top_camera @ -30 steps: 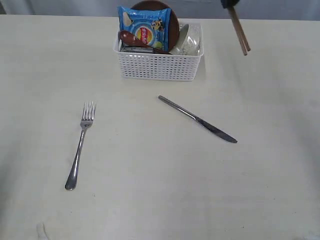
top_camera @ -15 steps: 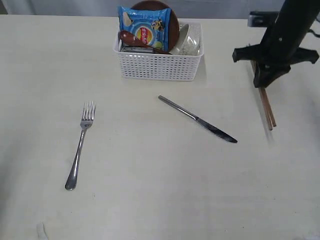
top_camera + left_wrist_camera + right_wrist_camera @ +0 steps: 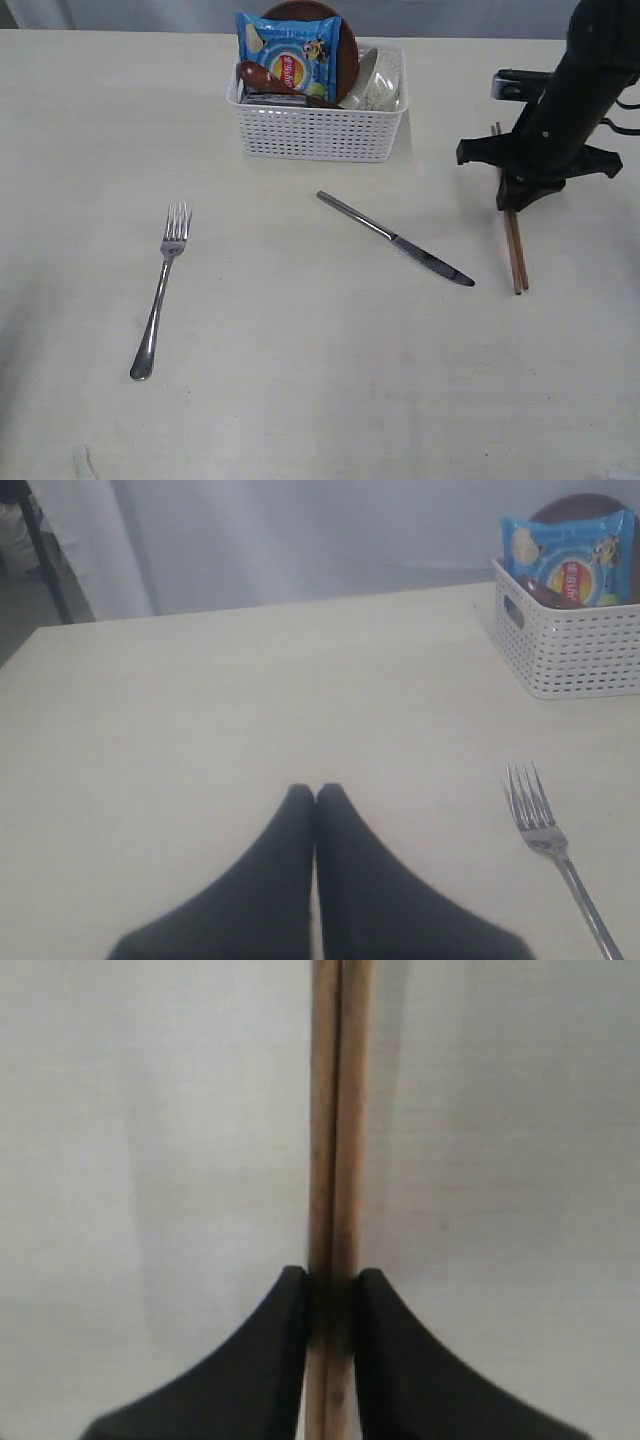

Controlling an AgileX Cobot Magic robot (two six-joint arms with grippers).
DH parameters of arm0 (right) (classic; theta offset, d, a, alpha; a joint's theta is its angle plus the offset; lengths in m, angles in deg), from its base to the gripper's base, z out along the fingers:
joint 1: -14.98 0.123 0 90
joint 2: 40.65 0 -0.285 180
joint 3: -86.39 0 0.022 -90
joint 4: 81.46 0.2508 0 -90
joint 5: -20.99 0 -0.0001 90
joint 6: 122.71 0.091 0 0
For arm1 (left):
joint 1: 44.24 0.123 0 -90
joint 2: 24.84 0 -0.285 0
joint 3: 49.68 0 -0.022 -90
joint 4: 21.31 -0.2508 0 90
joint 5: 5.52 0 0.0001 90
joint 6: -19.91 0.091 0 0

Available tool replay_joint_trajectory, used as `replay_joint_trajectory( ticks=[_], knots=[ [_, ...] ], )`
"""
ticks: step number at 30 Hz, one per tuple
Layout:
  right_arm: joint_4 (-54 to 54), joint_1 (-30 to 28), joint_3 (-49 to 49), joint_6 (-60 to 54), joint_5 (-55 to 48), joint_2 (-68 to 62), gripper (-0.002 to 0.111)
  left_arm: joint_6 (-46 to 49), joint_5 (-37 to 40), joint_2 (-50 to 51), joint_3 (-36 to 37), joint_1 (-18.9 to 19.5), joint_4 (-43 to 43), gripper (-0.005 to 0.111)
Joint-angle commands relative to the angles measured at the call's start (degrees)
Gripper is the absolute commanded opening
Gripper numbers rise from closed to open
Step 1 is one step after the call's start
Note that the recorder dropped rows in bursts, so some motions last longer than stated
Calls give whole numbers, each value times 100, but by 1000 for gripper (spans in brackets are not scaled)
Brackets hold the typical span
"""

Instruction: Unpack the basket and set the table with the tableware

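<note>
The white basket point(image 3: 318, 130) stands at the back middle of the table point(image 3: 300, 400). It holds a brown plate point(image 3: 347, 50), a reddish spoon point(image 3: 262, 78) and a pale bowl point(image 3: 375, 80). A steel fork point(image 3: 160, 290) lies at the left and a knife point(image 3: 395, 239) in the middle. My right gripper point(image 3: 515, 195) is shut on the brown chopsticks point(image 3: 516, 255), low over the table to the right of the knife; both sticks show between its fingers point(image 3: 290, 1310). My left gripper point(image 3: 316, 795) is shut and empty, with the fork point(image 3: 555, 850) off to its side.
A blue snack packet point(image 3: 290, 52) leans upright in the basket in front of the plate. The basket point(image 3: 570, 640) also shows in the left wrist view. The right arm point(image 3: 575, 90) reaches in from the right edge.
The right arm has come down from above the back right with the chopsticks. They now lie low, close to the table, right of the knife.
</note>
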Motion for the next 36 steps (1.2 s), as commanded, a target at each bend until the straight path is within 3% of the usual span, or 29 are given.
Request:
replay_joint_trajectory(
  ticks=[1, 3, 8, 11, 20, 27, 31, 36],
  knots=[
    [-35, -34, 31, 4, 72, -153, 0, -13, -3, -11, 13, -29, 6, 0],
    [-35, -34, 31, 4, 72, -210, 4, -13, -3, -11, 13, -29, 6, 0],
    [-35, -34, -26, 4, 66, -224, 34, -13, -3, -11, 13, -29, 6, 0],
    [-35, -34, -168, 4, -54, -136, 45, -13, -3, -11, 13, -29, 6, 0],
    [719, 36, -562, -448, -529, 490, 46, -13, -3, -11, 13, -29, 6, 0],
    [1350, 641, -565, -1393, -654, 731, 46, -13, -3, -11, 13, -29, 6, 0],
    [1269, 1182, -565, -1393, -345, 614, 36, -13, -3, -11, 13, -29, 6, 0],
    [717, 1821, -577, -1107, 388, 444, -1, -13, -3, -11, 13, -29, 6, 0]
  ],
)
